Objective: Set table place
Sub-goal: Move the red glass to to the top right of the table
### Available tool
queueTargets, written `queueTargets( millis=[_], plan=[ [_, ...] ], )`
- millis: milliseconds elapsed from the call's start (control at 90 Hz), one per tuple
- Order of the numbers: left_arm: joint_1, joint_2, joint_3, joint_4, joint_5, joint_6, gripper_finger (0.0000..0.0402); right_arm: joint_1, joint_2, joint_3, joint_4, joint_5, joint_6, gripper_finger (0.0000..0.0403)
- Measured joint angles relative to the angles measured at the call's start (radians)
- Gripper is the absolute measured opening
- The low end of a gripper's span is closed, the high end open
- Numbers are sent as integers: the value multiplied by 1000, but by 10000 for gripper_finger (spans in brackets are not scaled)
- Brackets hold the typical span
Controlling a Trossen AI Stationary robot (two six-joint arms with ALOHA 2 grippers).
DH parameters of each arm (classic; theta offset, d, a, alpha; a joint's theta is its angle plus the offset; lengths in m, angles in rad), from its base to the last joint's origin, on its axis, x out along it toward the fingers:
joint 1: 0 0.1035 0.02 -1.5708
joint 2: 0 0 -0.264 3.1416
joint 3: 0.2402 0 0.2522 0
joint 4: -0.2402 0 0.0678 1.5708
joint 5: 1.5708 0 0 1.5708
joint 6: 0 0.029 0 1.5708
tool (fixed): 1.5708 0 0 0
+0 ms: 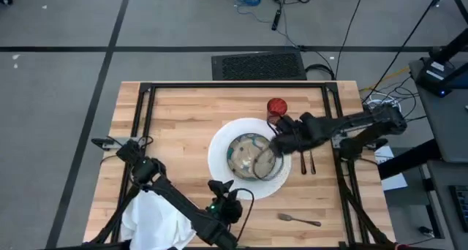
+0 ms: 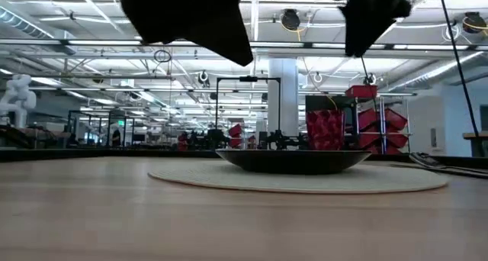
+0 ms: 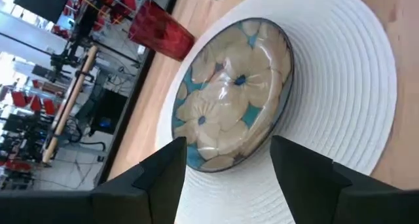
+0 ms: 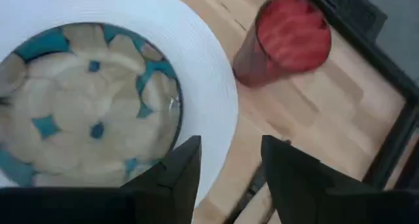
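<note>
Right gripper (image 1: 278, 146) hovers over the right rim of the floral cream-and-teal bowl (image 1: 250, 156), fingers spread, grasping nothing. Bowl sits centred on the large round white ribbed placemat (image 1: 221, 164), mid light wooden table (image 1: 183, 118). Small red cup (image 1: 276, 106) just beyond the placemat. Left gripper (image 1: 221, 199) at the placemat's near edge, fingers parted, empty. Metal fork (image 1: 298, 219) lies near-right; white cloth napkin (image 1: 150, 221) near-left.
</note>
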Motion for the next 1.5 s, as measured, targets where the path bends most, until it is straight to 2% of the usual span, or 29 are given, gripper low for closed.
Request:
queueTargets(
  millis=[100, 233, 367, 433, 578, 700, 911, 1156, 1267, 1367, 1444, 1500],
  plan=[
    [26, 0, 0, 120, 24, 101, 208, -107, -1, 0, 101, -26, -183, 148],
    [51, 8, -1, 315, 63, 262, 208, -261, 9, 0, 227, -129, -403, 148],
    [68, 19, -73, 485, 151, 393, 208, -397, 22, 0, 300, -232, -580, 148],
    [76, 23, -134, 485, 180, 376, 208, -457, 32, -6, 318, -287, -624, 148],
    [91, 9, -277, 472, 219, 227, 208, -549, 61, -52, 334, -380, -695, 148],
    [91, 4, -315, 474, 227, 176, 208, -566, 88, -85, 361, -449, -733, 148],
    [92, -55, -325, 469, 257, 214, 208, -576, 155, -105, 398, -439, -739, 148],
    [38, -193, -323, 425, 241, 180, 208, -576, 250, -105, 418, -443, -732, 144],
    [22, -267, -323, 275, 246, 157, 205, -577, 265, -105, 422, -443, -735, 115],
    [44, -355, -365, 155, 257, 99, 192, -577, 262, -105, 422, -442, -750, 67],
    [76, -440, -461, 171, 296, 100, 178, -577, 248, -105, 420, -439, -774, 22],
    [106, -517, -554, 214, 327, 103, 167, -576, 233, -104, 418, -434, -794, 9]
  ],
)
